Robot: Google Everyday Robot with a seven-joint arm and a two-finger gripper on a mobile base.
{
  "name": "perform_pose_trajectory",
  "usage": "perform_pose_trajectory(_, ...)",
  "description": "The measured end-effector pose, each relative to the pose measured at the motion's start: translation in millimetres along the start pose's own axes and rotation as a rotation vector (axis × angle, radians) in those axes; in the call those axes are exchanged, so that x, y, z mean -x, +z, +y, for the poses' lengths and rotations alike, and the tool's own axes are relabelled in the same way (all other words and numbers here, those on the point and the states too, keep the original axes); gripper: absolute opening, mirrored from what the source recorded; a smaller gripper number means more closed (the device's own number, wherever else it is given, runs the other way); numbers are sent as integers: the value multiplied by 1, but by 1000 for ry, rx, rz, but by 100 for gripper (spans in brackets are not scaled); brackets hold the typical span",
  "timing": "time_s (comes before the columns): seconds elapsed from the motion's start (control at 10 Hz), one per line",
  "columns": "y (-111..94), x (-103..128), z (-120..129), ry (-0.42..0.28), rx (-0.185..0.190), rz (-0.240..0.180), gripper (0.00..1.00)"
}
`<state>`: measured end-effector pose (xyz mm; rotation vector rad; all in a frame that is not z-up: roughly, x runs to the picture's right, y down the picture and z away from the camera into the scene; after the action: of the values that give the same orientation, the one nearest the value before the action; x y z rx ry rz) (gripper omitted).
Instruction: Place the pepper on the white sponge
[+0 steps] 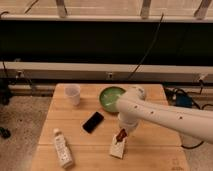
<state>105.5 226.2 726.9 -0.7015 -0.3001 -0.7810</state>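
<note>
Red and slim, the small elongated pepper [120,135] is pinched in the jaws of the white arm's gripper [122,131], just over the far end of the off-white rectangular sponge [117,148] on the wooden tabletop [150,145]. One pepper, one sponge, one black phone [93,121], one white cup [73,94], one green bowl [111,97] and one white labelled bottle [62,148] show. The pepper's long axis tilts, lower end down-left toward the sponge.

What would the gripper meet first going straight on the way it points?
The gripper points down near the front of the table; with the pepper at its tip, it would first meet the white sponge right below. Gap unclear.
</note>
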Motion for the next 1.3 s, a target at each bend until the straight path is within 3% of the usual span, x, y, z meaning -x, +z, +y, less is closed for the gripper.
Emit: perform_pose_trajectory(1.3,29,21,1,-28,23,-14,0)
